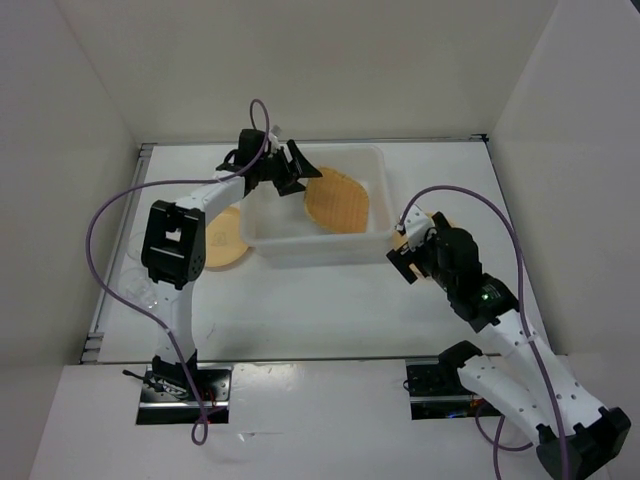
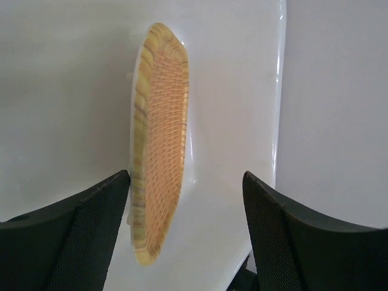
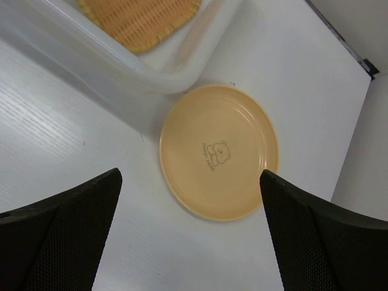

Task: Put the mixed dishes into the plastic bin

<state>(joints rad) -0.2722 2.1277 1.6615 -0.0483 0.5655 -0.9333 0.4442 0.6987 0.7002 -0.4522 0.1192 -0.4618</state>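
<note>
Left of the plastic bin (image 1: 320, 252), one round plate (image 1: 225, 238) lies flat on the bench (image 1: 330, 300), close against the bin's left wall and partly under the left arm. That one can wait.

Over the bin's far-left corner hangs the left hand (image 1: 285, 168), fingers spread with nothing between them. In its wrist view, it looks down on the woven plate (image 1: 338, 200), which lies inside the bin, in the right half. That dish looks done, and the left half of the floor is bare.

Right of the bin, just beside its near-right corner, lies the second round plate (image 3: 218, 151), face up with a small bear mark in the middle. Whether its edge touches the bin wall I cannot tell. The right hand (image 3: 189, 174) hovers above it, spread wide and empty, so this plate looks like the step in hand.

To do it well, I judge the hand should come down over the rim on the side away from the bin, where there is room for a finger. The plate is shallow and flat on the bench, so one finger must slip under the lip while the other presses on top. Pinch firmly, tilt the plate a little, raise it clear of the bin's rim, then lower it onto the bare floor or the woven plate rather than dropping it.
</note>
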